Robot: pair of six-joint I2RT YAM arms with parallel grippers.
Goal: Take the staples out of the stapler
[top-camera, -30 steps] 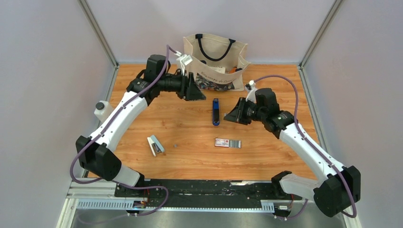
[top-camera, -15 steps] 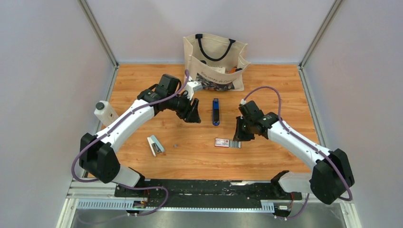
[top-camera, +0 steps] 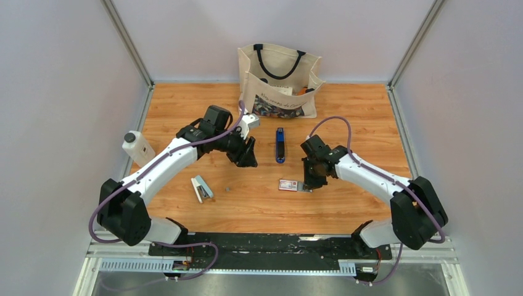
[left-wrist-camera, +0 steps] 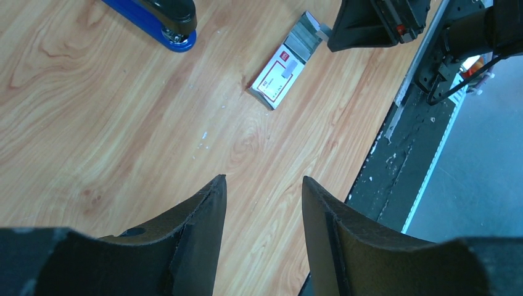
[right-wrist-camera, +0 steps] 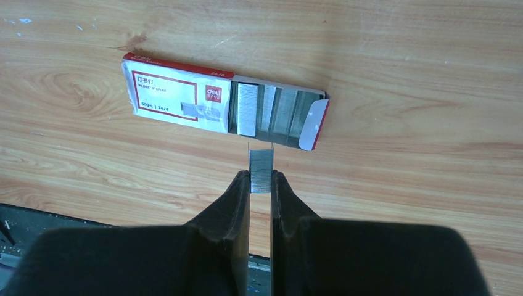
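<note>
I find the right gripper [right-wrist-camera: 260,179] pinched nearly shut on a short grey strip of staples [right-wrist-camera: 260,165]. The strip stands out past the fingertips, just short of the open end of the red-and-white box [right-wrist-camera: 179,102], which lies flat on the table [right-wrist-camera: 401,55]. More grey strips sit inside that open end. The left gripper [left-wrist-camera: 264,188] hangs over bare wood with its jaws parted — nothing between them. The stapler [top-camera: 280,145] lies flat on the table between the two arms, apart from both grippers — just in front of the tote bag [top-camera: 280,74].
</note>
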